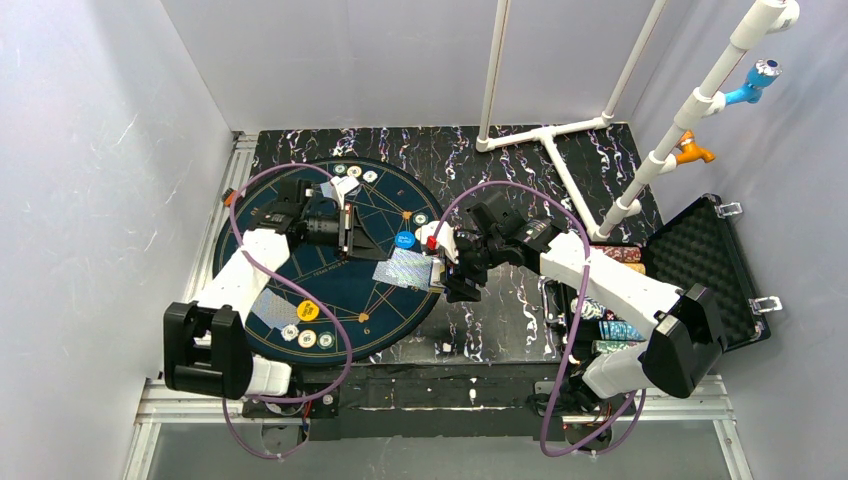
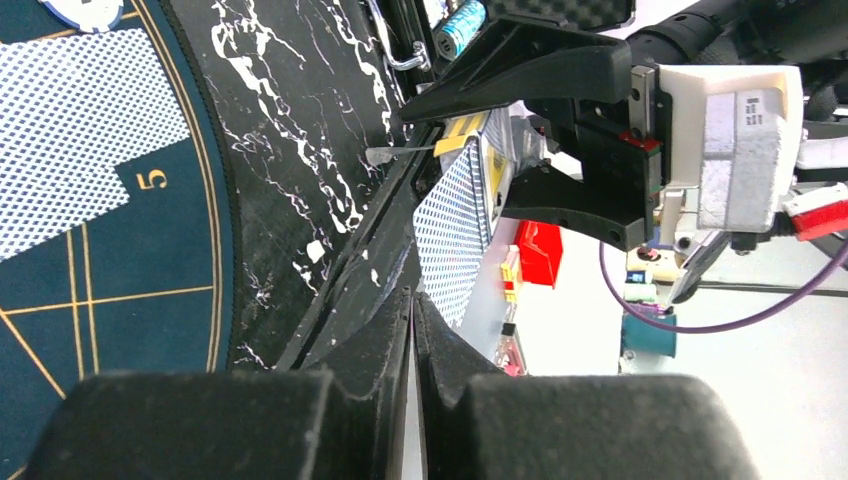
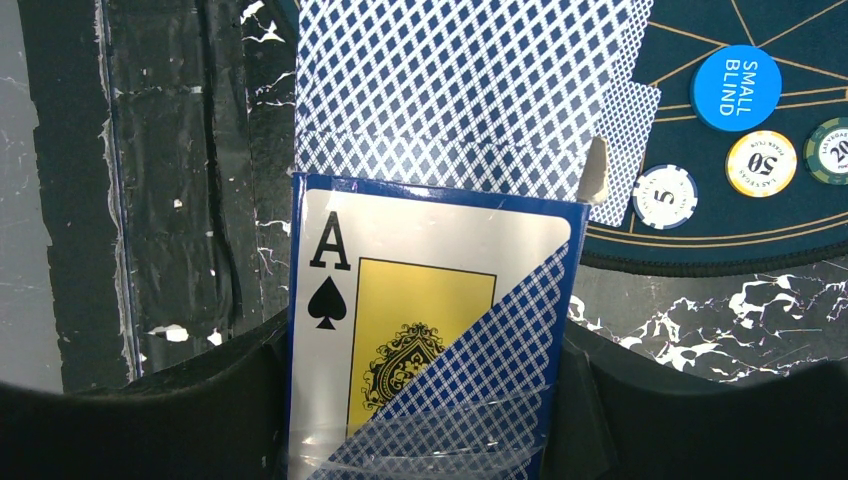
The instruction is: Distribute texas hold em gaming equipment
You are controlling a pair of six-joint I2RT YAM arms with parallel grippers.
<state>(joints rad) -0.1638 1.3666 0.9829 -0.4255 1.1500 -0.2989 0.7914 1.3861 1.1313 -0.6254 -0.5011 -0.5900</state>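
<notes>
Between right jaws, card box, ace-of-spades face, blue diamond-lattice corner

The left arm is reaching across the far left of the dark-blue mat while the right gripper is hovering at its right edge, beside face-down playing cards and a blue disc, with a black case lying open at the table's right.

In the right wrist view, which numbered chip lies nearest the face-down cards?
The white chip marked 5, beside a corner of the cards; the 50 chip and the 20 chip sit farther right.
</notes>
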